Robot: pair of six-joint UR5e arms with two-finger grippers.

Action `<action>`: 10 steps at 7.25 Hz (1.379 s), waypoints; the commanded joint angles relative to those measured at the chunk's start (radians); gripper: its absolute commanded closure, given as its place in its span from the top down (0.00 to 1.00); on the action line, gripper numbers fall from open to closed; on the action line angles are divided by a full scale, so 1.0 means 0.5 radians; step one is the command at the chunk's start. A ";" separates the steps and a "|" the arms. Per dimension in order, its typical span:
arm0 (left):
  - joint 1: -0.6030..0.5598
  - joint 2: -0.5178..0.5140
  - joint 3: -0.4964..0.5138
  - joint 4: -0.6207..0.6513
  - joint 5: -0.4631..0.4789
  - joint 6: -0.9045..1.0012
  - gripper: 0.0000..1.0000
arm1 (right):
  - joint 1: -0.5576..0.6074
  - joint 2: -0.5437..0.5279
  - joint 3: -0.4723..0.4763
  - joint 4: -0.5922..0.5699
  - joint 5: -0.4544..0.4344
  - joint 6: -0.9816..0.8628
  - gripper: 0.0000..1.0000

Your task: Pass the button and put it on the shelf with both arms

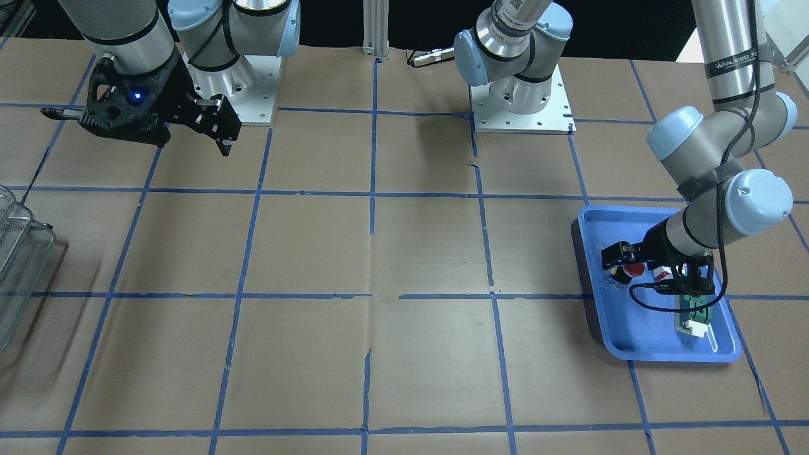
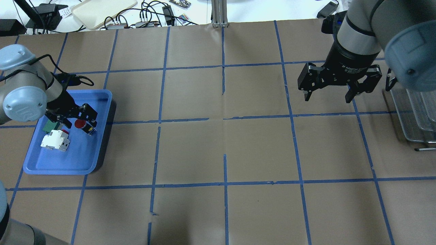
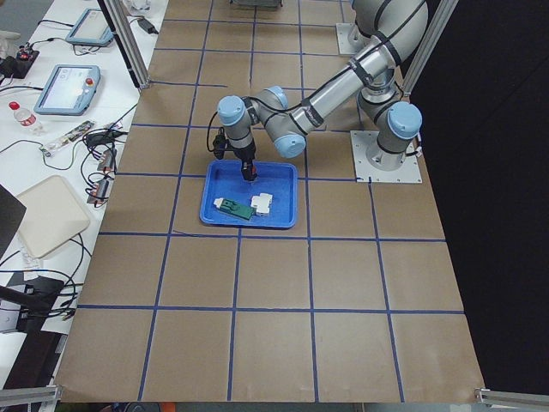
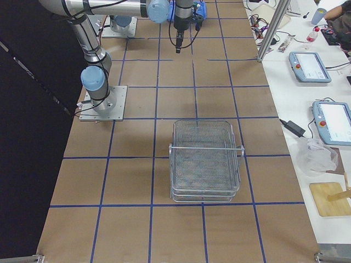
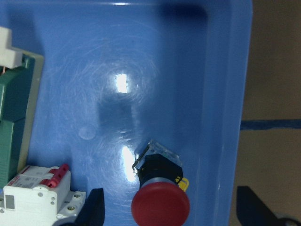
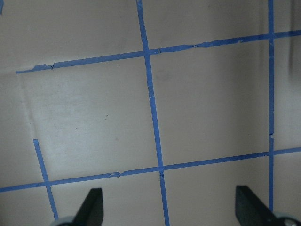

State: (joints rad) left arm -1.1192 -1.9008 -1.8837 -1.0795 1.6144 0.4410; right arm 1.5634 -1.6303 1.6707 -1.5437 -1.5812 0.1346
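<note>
Left gripper (image 5: 170, 213) straddling the button (image 5: 160, 205), fingers wide.
I see it lying in the blue tray (image 5: 141, 42), between both fingers and touching neither, red cap toward the wrist. Well beyond, the right gripper (image 2: 327, 98) hangs spread wide near the shelf (image 2: 412, 115).

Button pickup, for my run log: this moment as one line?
left hand open over button in blue tray | right hand open, empty | shelf without button
</note>
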 commanded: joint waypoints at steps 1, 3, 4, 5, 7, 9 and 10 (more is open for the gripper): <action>0.008 0.016 -0.055 0.094 0.002 0.011 0.30 | -0.001 0.006 0.003 -0.011 0.154 0.275 1.00; 0.011 0.043 -0.052 0.104 -0.001 0.005 0.02 | -0.001 -0.007 -0.016 -0.008 0.504 0.787 1.00; 0.011 0.037 -0.037 0.101 -0.004 0.002 0.17 | -0.001 -0.004 -0.013 -0.023 0.712 1.084 1.00; 0.011 0.031 -0.037 0.100 -0.004 0.002 0.28 | -0.007 -0.004 -0.013 -0.081 0.915 1.227 1.00; 0.011 0.043 -0.010 0.104 -0.010 0.020 0.13 | -0.058 0.006 -0.001 -0.183 1.226 1.579 1.00; -0.029 0.086 0.192 -0.195 -0.257 0.081 0.09 | -0.187 0.039 0.006 -0.162 1.437 1.596 1.00; -0.032 0.126 0.318 -0.461 -0.496 0.084 0.07 | -0.224 0.042 0.009 -0.153 1.466 1.596 1.00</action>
State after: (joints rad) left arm -1.1289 -1.8588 -1.7973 -1.1662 1.4931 0.4760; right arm 1.4825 -1.6130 1.6730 -1.6255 -0.8895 0.9258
